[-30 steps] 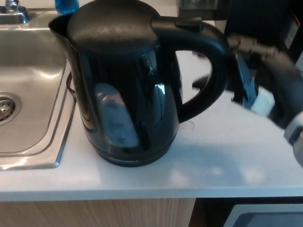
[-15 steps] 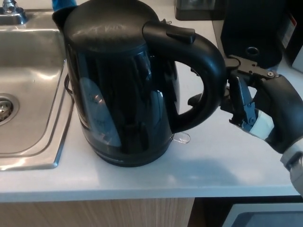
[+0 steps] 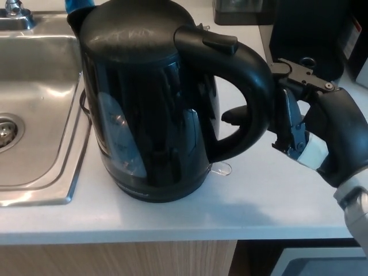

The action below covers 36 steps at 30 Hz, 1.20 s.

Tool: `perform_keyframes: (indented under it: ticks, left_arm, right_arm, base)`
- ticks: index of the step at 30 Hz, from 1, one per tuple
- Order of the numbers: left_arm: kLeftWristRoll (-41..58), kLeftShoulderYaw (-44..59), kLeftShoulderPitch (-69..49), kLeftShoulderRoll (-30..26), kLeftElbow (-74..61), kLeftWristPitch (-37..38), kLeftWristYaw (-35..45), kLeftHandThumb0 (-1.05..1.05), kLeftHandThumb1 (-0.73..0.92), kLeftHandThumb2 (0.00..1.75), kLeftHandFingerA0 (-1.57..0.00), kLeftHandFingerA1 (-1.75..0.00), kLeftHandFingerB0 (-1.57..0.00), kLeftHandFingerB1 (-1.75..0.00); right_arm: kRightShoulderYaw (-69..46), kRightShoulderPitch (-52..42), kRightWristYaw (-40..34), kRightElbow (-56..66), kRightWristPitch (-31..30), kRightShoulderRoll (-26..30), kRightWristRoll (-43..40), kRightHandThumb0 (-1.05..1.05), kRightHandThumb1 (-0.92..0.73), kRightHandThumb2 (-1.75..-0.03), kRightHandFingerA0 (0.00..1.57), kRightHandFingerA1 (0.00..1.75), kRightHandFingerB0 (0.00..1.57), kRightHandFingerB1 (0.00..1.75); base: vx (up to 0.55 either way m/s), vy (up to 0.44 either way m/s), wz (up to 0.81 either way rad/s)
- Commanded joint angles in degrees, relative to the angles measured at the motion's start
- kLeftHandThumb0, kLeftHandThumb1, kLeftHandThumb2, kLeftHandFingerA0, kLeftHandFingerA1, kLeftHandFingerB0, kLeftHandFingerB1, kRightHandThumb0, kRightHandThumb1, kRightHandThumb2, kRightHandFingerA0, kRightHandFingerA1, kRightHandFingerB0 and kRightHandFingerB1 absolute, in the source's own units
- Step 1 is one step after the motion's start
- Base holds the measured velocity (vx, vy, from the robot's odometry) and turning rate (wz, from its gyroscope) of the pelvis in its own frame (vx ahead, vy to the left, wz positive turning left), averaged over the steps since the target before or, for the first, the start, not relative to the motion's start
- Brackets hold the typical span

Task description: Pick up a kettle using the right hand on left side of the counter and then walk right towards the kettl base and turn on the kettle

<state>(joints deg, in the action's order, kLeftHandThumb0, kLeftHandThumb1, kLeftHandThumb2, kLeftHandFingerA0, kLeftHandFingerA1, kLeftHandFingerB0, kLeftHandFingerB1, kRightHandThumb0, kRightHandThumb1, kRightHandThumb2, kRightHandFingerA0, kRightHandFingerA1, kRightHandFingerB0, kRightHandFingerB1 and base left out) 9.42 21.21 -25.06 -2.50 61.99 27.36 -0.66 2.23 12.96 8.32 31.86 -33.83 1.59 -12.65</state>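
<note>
So the kettle [image 3: 149, 109] sits on the white counter [image 3: 270, 195] right next to the sink [image 3: 40, 103]. It's hard glossy plastic, probably slick, maybe heavy if there's water in it, so the looped handle [image 3: 253, 98] at 3 o'clock is the spot. My right robot hand [image 3: 310, 126] sits at that loop, one finger poking through, not clamped yet. A dark appliance [image 3: 305, 34] crowds 1 o'clock.

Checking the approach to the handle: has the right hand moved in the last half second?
Yes. The right hand has edged left toward the kettle handle; a fingertip now reaches further into the handle loop. The sink barely shifts.
</note>
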Motion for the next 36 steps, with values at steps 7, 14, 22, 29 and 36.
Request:
perform_keyframes:
  ticks: [7, 14, 22, 29, 36]
  left_arm:
    - [0.3, 0.4, 0.4, -0.8, 1.4, 1.8, 0.0, 0.28, 0.52, 1.16, -0.99, -1.04, -0.85, -0.93]
    - [1.1, 1.2, 0.6, -1.5, 1.1, 1.4, 0.9, 0.27, 0.52, 1.16, -1.01, -1.05, -0.87, -0.93]
    - [-0.5, -0.2, 0.9, -1.1, -2.4, 0.1, -0.7, 0.30, 0.53, 1.18, -0.99, -1.05, -0.84, -0.91]
    - [0.6, 0.3, 1.2, -1.4, -2.5, 0.1, 0.5, 0.31, 0.53, 1.19, -1.00, -1.05, -0.85, -0.93]
    - [0.3, 0.2, 0.0, -1.0, -3.4, 0.7, 0.2, 0.33, 0.54, 1.22, -0.99, -1.07, -0.87, -0.94]
  right_arm:
    - [-6.3, -1.5, -1.7, -5.5, 8.6, 9.9, 7.8, -0.54, -0.77, -0.62, 0.58, 0.85, 0.52, 0.53]
    - [-5.6, -2.7, -1.3, -10.3, 13.6, 22.9, 18.1, -0.43, -0.68, -0.60, 0.29, 0.61, 0.39, 0.40]
    - [-0.3, -7.6, 2.4, -6.8, 19.5, 29.8, 20.8, -0.52, -0.67, -0.60, 0.41, 0.59, 0.46, 0.40]
    - [6.2, -9.1, -0.7, -10.0, 33.2, 31.9, 29.7, -0.48, -0.64, -0.59, 1.11, 1.15, 0.53, 0.45]
    - [14.0, -5.7, -11.2, -21.4, 45.1, 35.2, 43.4, -0.07, -0.51, -0.76, 1.00, 1.69, 0.47, 0.43]
  base:
    - [0.00, 0.000, 0.00]
    - [0.00, 0.000, 0.00]
    - [0.00, 0.000, 0.00]
    - [0.00, 0.000, 0.00]
    - [0.00, 0.000, 0.00]
